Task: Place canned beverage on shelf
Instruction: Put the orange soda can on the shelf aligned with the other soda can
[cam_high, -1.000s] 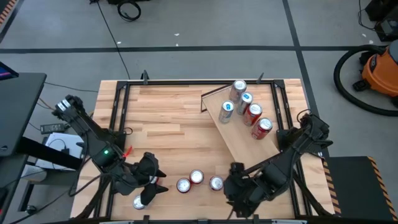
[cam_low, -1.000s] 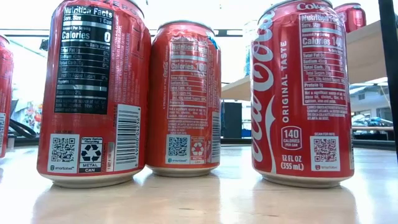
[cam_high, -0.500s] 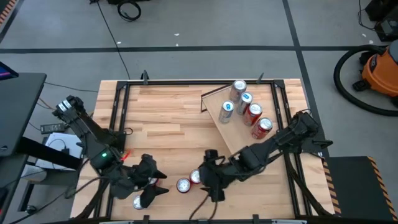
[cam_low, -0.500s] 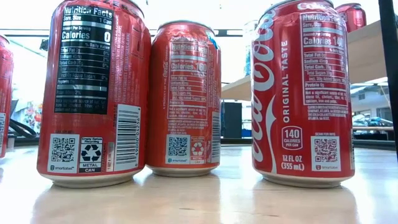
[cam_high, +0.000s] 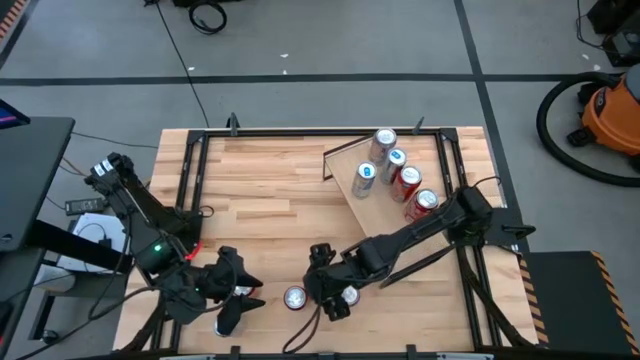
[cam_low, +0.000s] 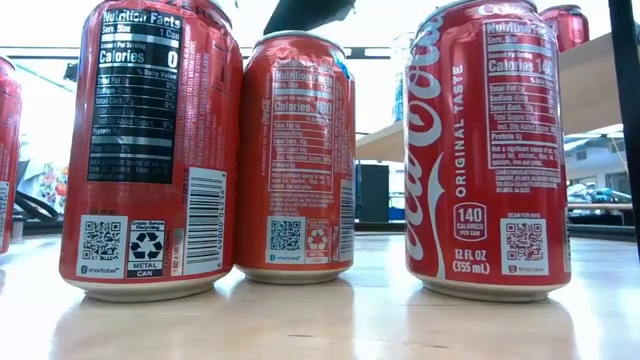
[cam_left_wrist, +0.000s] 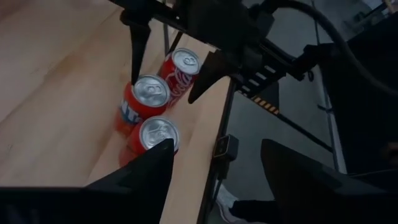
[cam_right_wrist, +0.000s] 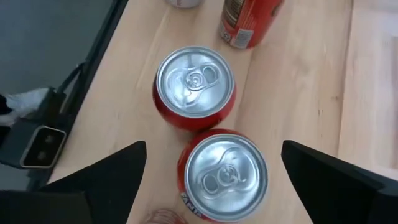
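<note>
Three red cans stand upright near the table's front edge: a left one, a middle one and a right one. My right gripper is open above the middle can, one finger on each side of its top, touching nothing. It also shows in the low view. The shelf, a light plank, lies slanted at the far right with several cans standing on it. My left gripper is open and empty at the front left.
Another can stands farther left, near my left gripper. The table's front edge runs close beside the three cans. Black frame rails run along the table's sides. Bare wood lies between the front cans and the shelf.
My right gripper has gone toward the table's left along the near edge, from right of the three front cans to above the middle one. It stays open. The cans have not moved.
</note>
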